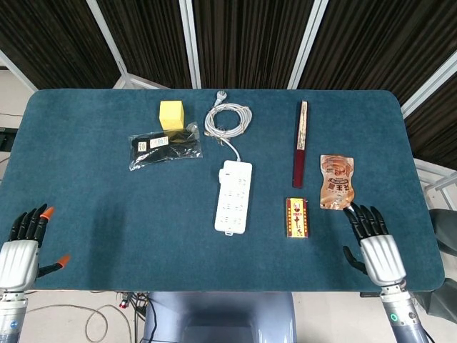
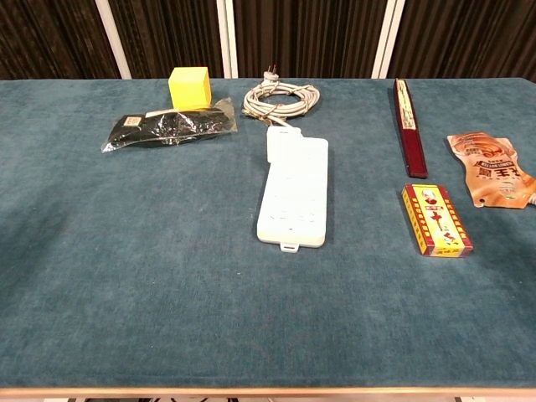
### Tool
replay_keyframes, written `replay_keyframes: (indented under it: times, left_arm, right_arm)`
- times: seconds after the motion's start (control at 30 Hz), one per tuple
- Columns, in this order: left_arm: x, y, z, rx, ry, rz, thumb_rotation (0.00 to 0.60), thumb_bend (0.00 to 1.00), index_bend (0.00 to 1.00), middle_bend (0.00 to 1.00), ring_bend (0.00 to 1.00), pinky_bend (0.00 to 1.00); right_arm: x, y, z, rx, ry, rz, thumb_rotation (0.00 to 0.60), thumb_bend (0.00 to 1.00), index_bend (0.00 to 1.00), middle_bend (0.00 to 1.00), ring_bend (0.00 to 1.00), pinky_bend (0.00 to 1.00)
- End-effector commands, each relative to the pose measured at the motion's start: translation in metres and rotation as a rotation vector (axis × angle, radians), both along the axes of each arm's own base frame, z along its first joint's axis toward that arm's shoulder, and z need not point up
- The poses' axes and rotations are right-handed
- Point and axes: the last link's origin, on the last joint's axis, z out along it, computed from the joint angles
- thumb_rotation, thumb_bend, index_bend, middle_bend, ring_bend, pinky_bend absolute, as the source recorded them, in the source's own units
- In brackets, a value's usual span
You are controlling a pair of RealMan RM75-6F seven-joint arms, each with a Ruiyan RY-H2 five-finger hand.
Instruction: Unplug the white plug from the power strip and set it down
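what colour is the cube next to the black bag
Yellow; the cube shows best in the chest view.

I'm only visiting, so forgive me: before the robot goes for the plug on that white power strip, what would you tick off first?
1. Left hand free: ok, fingers apart, holding nothing.
2. Right hand free: ok, holding nothing.
3. Plug found: cannot tell for sure from these views of the power strip.
4. Left hand's way to the strip: ok, nothing lies between.
5. Right hand's way: not ok straight across; a small box lies between.
6. Right hand apart from the pouch: cannot tell; its fingertips are right beside it.
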Motion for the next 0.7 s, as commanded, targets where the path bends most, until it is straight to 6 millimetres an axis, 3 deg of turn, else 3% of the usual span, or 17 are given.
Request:
replay_keyframes:
  times: [0.03, 0.2, 0.37, 0.5, 0.7]
  left_arm:
    - [0.006, 0.013, -0.001, -0.004, -0.004, -0.012, 0.6, 0.0, 0.01, 0.0, 0.01, 0.06]
    - [0.027, 0.042, -0.007, -0.045, -0.022, -0.05, 0.6, 0.0, 0.01, 0.0, 0.01, 0.06]
    - [0.066, 0.078, -0.016, -0.093, -0.055, -0.123, 0.6, 0.0, 0.02, 0.0, 0.01, 0.06]
    - [0.094, 0.105, -0.019, -0.119, -0.061, -0.168, 0.6, 0.04, 0.03, 0.0, 0.01, 0.06]
    - [0.142, 0.146, -0.028, -0.159, -0.044, -0.229, 0.6, 0.06, 0.05, 0.01, 0.01, 0.06]
  right_arm:
    - [0.015, -0.01, -0.004, 0.021, 0.028, 0.061, 0.6, 0.43, 0.0, 0.0, 0.0, 0.0]
    - [0.051, -0.023, -0.02, 0.087, 0.073, 0.17, 0.6, 0.43, 0.0, 0.0, 0.0, 0.0]
    - [0.085, -0.032, -0.047, 0.167, 0.114, 0.242, 0.6, 0.44, 0.0, 0.0, 0.0, 0.0]
    - [0.107, -0.036, -0.065, 0.21, 0.123, 0.278, 0.6, 0.5, 0.0, 0.0, 0.0, 0.0]
    - [0.129, -0.041, -0.095, 0.275, 0.12, 0.294, 0.6, 0.51, 0.0, 0.0, 0.0, 0.0]
